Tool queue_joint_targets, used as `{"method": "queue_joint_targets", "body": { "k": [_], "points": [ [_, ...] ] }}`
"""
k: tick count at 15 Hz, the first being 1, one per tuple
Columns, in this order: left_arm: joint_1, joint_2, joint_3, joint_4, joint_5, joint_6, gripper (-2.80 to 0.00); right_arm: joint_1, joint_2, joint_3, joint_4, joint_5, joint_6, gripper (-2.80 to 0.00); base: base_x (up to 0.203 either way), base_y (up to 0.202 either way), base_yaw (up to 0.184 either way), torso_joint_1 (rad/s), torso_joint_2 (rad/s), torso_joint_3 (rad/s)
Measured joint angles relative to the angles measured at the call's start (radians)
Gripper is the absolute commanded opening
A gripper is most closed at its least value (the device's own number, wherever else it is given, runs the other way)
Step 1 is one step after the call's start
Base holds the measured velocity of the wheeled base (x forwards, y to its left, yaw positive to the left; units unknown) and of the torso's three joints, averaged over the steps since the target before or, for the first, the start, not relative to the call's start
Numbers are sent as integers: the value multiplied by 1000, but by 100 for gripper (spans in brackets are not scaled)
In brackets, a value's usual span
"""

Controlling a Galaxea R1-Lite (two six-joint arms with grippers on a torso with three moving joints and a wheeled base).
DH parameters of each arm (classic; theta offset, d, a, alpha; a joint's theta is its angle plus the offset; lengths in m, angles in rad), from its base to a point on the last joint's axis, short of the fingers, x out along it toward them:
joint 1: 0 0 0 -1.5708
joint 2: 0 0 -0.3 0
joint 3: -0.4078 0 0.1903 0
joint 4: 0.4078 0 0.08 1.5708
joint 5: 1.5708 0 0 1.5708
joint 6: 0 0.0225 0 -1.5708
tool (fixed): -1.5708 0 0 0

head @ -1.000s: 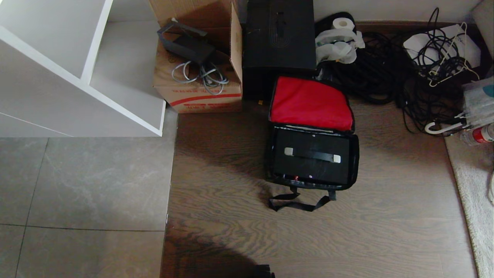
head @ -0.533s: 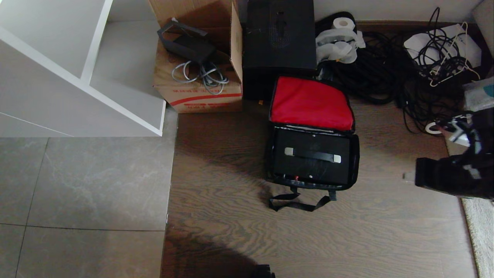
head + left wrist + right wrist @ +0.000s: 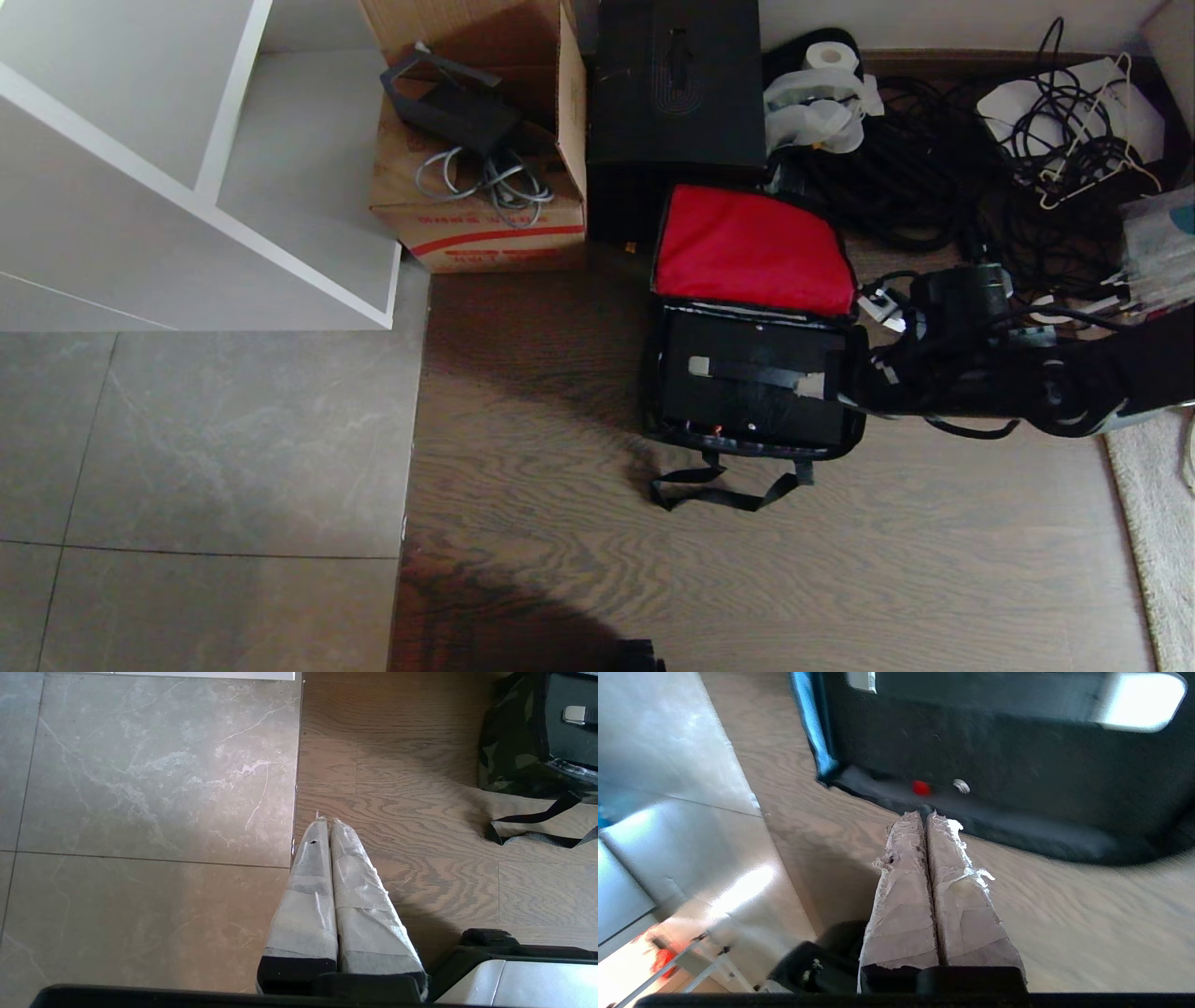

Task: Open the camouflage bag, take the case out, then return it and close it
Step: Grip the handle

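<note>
My right gripper (image 3: 845, 387) was pinched shut, empty, at bag's (image 3: 851, 425) right rim. Case (image 3: 747, 411) handle (image 3: 756, 375) needed open jaws; closed fingers risked snagging rim, shoving bag.

Woven camouflage cloth on the camouflage bag (image 3: 507, 737), with matt red fabric lining (image 3: 752, 247) inside the lid. Matt black shell on the case (image 3: 747, 397); dull silver metal ends on its handle (image 3: 758, 373). Wood-grain floor (image 3: 840, 560) at centre and right, smooth stone-look tile (image 3: 205, 448) at lower left. Brown corrugated cardboard on the carton (image 3: 476, 219) at upper centre. Frayed, wrinkled tape wrapping on the right hand (image 3: 925, 814).
</note>
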State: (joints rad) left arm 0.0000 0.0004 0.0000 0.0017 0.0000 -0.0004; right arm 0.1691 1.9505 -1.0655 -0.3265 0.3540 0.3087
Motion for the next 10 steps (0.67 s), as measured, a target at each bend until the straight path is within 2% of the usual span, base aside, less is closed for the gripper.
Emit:
{"method": "queue_joint_targets", "body": {
  "k": [5, 10],
  "points": [
    [0, 0, 0, 0, 0, 0, -280, 5, 118, -73, -43, 7, -52, 0, 0, 0, 0, 0, 0, 0],
    [0, 0, 0, 0, 0, 0, -280, -14, 156, -82, -91, 4, -42, 0, 0, 0, 0, 0, 0, 0]
  ]
}}
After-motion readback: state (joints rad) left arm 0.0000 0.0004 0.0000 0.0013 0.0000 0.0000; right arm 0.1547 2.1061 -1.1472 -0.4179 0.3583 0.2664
